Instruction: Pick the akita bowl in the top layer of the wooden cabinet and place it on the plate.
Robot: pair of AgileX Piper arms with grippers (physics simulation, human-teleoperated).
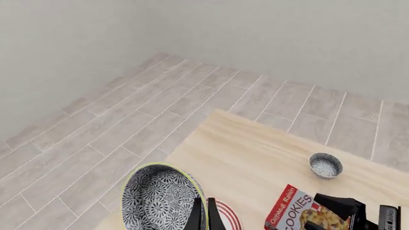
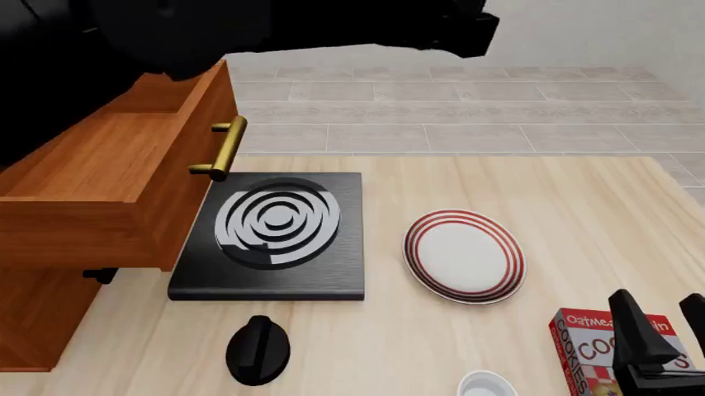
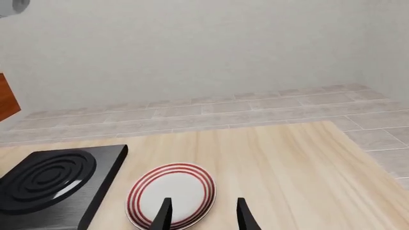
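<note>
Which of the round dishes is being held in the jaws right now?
The patterned navy-and-white bowl, gripped by the left gripper. The red-ringed plate lies free.

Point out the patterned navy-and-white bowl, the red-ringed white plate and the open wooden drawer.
Patterned navy-and-white bowl [image 1: 158, 199]: left wrist view, its patterned wall.
Red-ringed white plate [image 2: 464, 255]: front view, bare white centre.
Open wooden drawer [image 2: 88, 157]: front view, inside floor.

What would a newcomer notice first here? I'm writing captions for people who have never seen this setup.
Probably the open top drawer of the wooden cabinet, jutting over the table's left side, with the black slab with white spiral rings beside it. Right of the slab sits the red-ringed plate. In the left wrist view, the patterned akita bowl fills the foreground at the left pincer.
</note>
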